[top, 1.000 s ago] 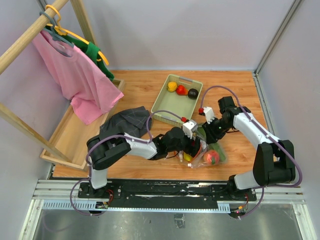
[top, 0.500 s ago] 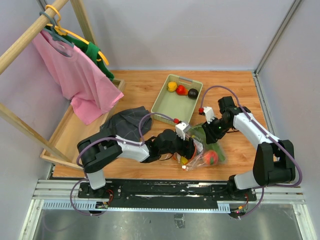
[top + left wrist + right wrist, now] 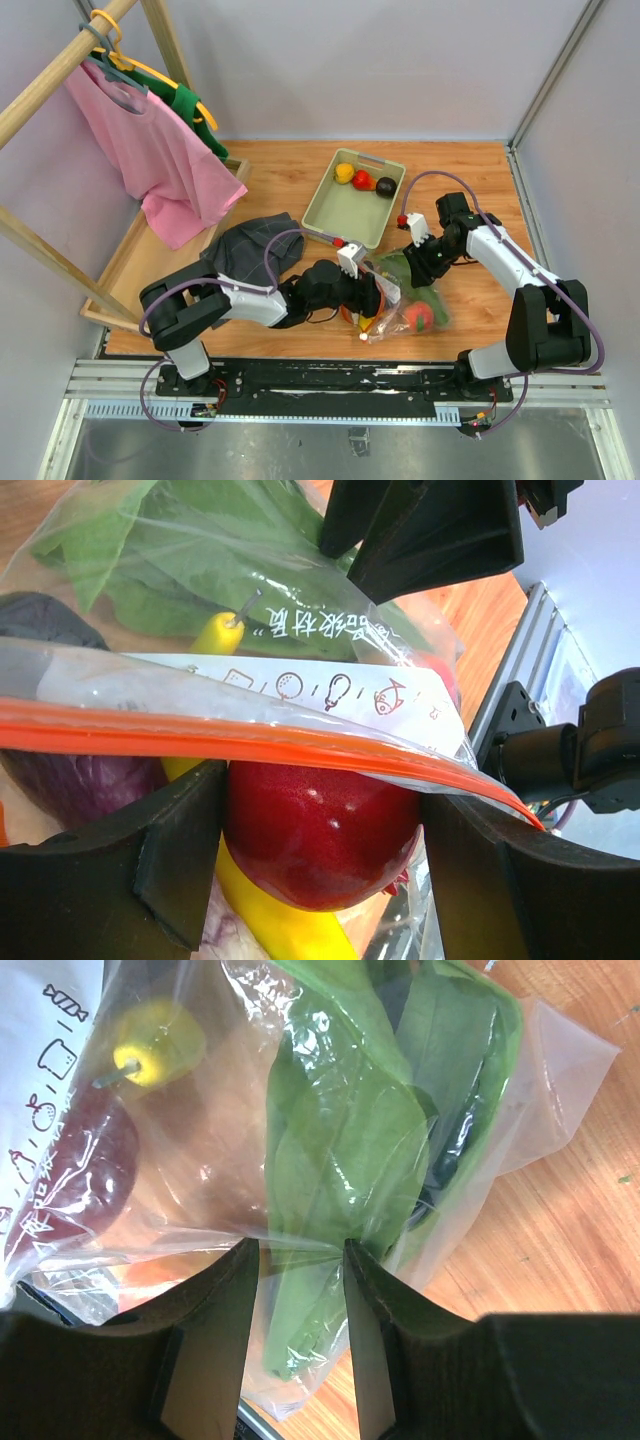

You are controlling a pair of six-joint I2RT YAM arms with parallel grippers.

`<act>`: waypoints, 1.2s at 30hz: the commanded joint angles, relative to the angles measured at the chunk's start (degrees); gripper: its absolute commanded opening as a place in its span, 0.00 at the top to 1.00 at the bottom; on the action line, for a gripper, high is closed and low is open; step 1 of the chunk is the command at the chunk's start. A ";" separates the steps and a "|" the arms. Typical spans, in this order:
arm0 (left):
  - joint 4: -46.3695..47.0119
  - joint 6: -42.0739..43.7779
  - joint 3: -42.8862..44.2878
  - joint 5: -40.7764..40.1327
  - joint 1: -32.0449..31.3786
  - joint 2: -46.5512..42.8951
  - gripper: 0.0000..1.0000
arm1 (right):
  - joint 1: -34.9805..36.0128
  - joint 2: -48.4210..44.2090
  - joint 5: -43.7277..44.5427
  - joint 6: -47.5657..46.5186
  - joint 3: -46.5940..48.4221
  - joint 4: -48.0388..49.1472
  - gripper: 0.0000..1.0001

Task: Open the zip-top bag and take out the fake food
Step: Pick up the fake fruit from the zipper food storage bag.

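Top external view: you see three pieces of toy food, a yellow pepper (image 3: 344,172), a red one (image 3: 362,180) and a dark one (image 3: 386,185), lying in the green tray (image 3: 345,212). The bag (image 3: 390,318) lies on the table just in front of the tray, between the two arms, with several pieces inside. Judge the task as partly done, with those pieces yet to come out.

Left wrist view: your left gripper (image 3: 322,800) is at the bag's mouth, both fingers pressed against the round red fruit (image 3: 320,835), so it appears to be grasping it. The orange zip strip (image 3: 200,742) crosses just above the fruit. A banana (image 3: 270,920) and a purple piece (image 3: 80,780) lie beside it.

Right wrist view: your right gripper (image 3: 302,1260) is at the bag's other end and is part open, its fingers apart over the plastic, beside the green leaf (image 3: 340,1150). It is not gripping the bag yet.
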 commanded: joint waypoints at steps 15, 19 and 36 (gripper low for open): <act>-6.68 8.20 -2.18 -1.04 0.16 -4.63 0.59 | 1.52 0.01 1.10 -0.59 -0.93 0.62 0.58; -10.40 8.77 -1.29 -3.32 0.15 -5.99 0.58 | 1.86 -0.04 1.10 -0.63 -0.89 0.68 0.56; -12.14 8.79 -1.01 -5.15 0.15 -2.45 0.17 | 2.40 -1.53 -0.13 -0.98 -1.15 0.75 0.50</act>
